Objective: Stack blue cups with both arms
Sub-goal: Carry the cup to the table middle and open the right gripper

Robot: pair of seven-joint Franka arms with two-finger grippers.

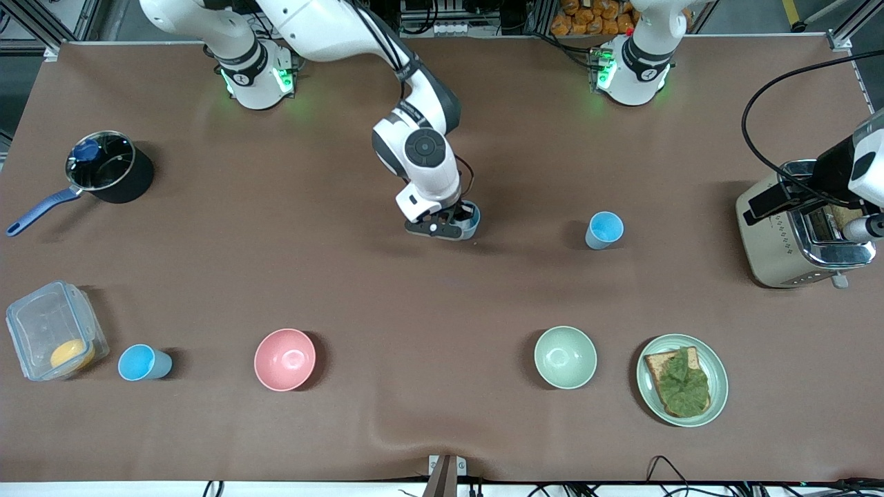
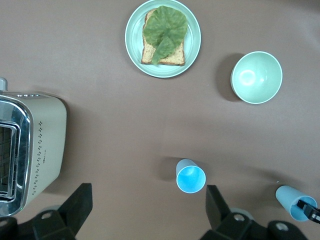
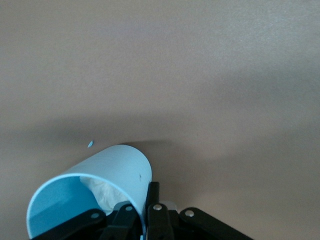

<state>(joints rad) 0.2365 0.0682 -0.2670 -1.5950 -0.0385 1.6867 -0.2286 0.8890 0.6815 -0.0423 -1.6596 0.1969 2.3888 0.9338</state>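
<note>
Risk, rim pinch: the right gripper (image 1: 452, 224) holds the paler light-blue plastic tumbler with a white patch inside (image 3: 90, 192) only by its rim wall, one finger inside and one outside. I judge the cup could swing or slip when it is carried, since the hold is thin and off-centre.
Risk, stacking: the held cup looks tilted in the right wrist view, so it could knock the target cup over rather than nest in it.
Landmark: the pink round bowl (image 1: 284, 359), low in the front view.
Nearest cup: a light-blue tapered tumbler (image 1: 143, 362) stands beside the pink bowl, toward the right arm's end of the table, next to a clear plastic lidded box (image 1: 55, 330).
Middle cup: the held tumbler is farther from the front camera than the pink bowl, near the table's middle.
Third cup: another light-blue tumbler (image 1: 605, 230) stands upright, well apart from the pink bowl, toward the left arm's end.
Right fingers (image 3: 152, 197): closed tight on the cup wall.
Left gripper (image 2: 145, 212): fingers spread wide, empty, over the table by a cream toaster (image 1: 794, 238); this arm waits.
</note>
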